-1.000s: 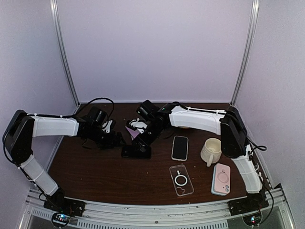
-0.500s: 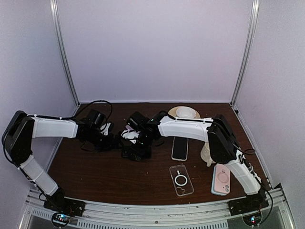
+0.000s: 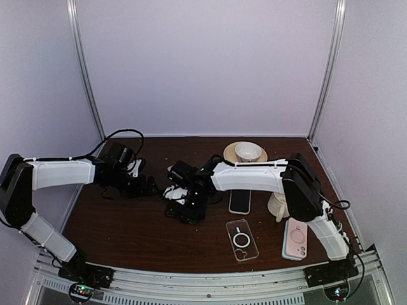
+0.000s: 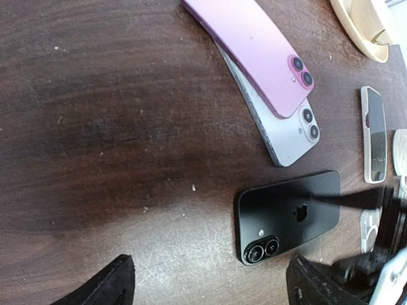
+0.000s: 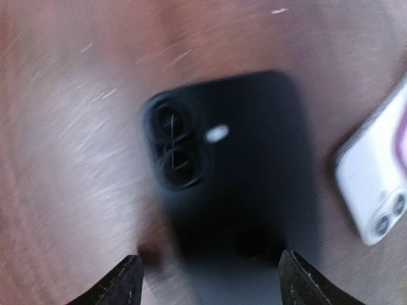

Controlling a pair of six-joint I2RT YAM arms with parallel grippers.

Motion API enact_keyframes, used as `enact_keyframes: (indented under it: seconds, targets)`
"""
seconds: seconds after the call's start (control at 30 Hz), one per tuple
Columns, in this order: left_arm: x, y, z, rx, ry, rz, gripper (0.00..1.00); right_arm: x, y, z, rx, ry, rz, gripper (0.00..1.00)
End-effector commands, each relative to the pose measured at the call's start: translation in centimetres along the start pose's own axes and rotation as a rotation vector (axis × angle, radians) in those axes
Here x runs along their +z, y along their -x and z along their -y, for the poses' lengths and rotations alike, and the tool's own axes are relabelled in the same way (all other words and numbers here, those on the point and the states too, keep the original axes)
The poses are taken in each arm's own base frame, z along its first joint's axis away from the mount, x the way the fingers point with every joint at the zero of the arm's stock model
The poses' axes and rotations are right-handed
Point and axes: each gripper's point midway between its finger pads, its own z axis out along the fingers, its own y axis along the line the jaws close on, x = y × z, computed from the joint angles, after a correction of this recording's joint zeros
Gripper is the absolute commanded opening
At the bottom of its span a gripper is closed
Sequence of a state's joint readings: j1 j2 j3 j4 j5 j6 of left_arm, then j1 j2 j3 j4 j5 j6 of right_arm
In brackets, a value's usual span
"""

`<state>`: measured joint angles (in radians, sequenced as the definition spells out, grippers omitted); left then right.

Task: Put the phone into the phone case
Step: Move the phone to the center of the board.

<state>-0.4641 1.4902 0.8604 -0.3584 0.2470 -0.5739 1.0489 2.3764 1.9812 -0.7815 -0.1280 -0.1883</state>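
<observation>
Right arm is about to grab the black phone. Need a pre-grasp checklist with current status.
1. Alignment: right gripper over the black phone, but one fingertip is over the phone's back, not beyond its edge: not yet ok.
2. Jaws of the right gripper open: ok.
3. Finger clearance at the phone's edges: not yet ok, none on one side.
4. Pose: black phone flat, lens side up, apart from the pink phone and the silver phone under it: ok.
5. Interference: left gripper open and off the black phone: ok.
6. Target: clear case empty, nothing on it: ok.
</observation>
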Motion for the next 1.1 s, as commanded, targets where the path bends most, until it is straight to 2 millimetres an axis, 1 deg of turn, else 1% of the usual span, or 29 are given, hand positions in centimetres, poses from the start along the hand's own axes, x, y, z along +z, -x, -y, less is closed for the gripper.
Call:
enact_keyframes:
  seconds: [0.0, 0.03, 0.1, 0.2, 0.27, 0.33, 0.37, 0.5, 0.57, 0.6, 0.67, 0.73, 0.83, 0.97, 1.0, 1.07]
  targets:
    - [-1.8, 2.7, 1.0, 0.046, -0.024, 0.1, 0.86, -1.6, -4.7, -5.1, 0.014, 0.157, -0.149, 0.77]
    - [-1.9, 2.8, 1.2, 0.053, -0.032, 0.101, 0.86, -2.0, -5.1, -5.6, 0.024, 0.179, -0.156, 0.77]
    - [-2.1, 2.8, 1.5, 0.063, -0.045, 0.096, 0.86, -3.2, -5.2, -6.3, 0.037, 0.213, -0.155, 0.79]
    - [-2.5, 3.0, 1.9, 0.081, -0.058, 0.096, 0.86, -4.7, -3.9, -6.6, 0.034, 0.235, -0.121, 0.84]
    - [-2.9, 3.4, 2.2, 0.092, -0.062, 0.107, 0.86, -5.2, -2.4, -5.6, 0.024, 0.196, -0.081, 0.91]
    - [-3.3, 3.7, 2.4, 0.1, -0.069, 0.114, 0.87, -5.1, -1.2, -4.1, 0.025, 0.16, -0.045, 0.98]
    - [-3.5, 3.8, 2.4, 0.101, -0.073, 0.118, 0.87, -4.8, -0.8, -3.1, 0.039, 0.147, -0.034, 0.99]
    - [-4.1, 3.9, 2.2, 0.109, -0.075, 0.127, 0.88, -3.2, -0.2, 0.9, 0.121, 0.097, -0.032, 0.99]
    - [-4.1, 3.9, 2.0, 0.111, -0.069, 0.127, 0.89, -2.1, -0.2, 2.1, 0.143, 0.081, -0.041, 1.0]
    - [-4.0, 3.9, 1.8, 0.108, -0.068, 0.124, 0.89, -1.5, -0.3, 2.4, 0.151, 0.08, -0.051, 0.99]
    - [-3.9, 3.9, 1.8, 0.106, -0.072, 0.121, 0.89, -0.7, -0.4, 2.1, 0.152, 0.106, -0.071, 0.99]
    - [-3.9, 3.9, 1.9, 0.106, -0.078, 0.118, 0.89, 0.1, -0.6, 1.4, 0.152, 0.139, -0.081, 1.0]
    - [-3.9, 3.8, 2.0, 0.108, -0.089, 0.116, 0.89, 0.8, -1.1, 1.1, 0.155, 0.15, -0.093, 1.0]
    - [-3.9, 3.7, 2.0, 0.108, -0.094, 0.111, 0.89, 0.7, -2.4, 0.1, 0.159, 0.173, -0.134, 0.99]
    - [-4.0, 3.8, 2.0, 0.109, -0.094, 0.113, 0.89, 0.8, -2.9, -0.2, 0.155, 0.17, -0.145, 1.0]
    - [-4.0, 3.7, 2.0, 0.109, -0.094, 0.115, 0.89, 0.4, -3.6, -0.6, 0.137, 0.134, -0.16, 0.98]
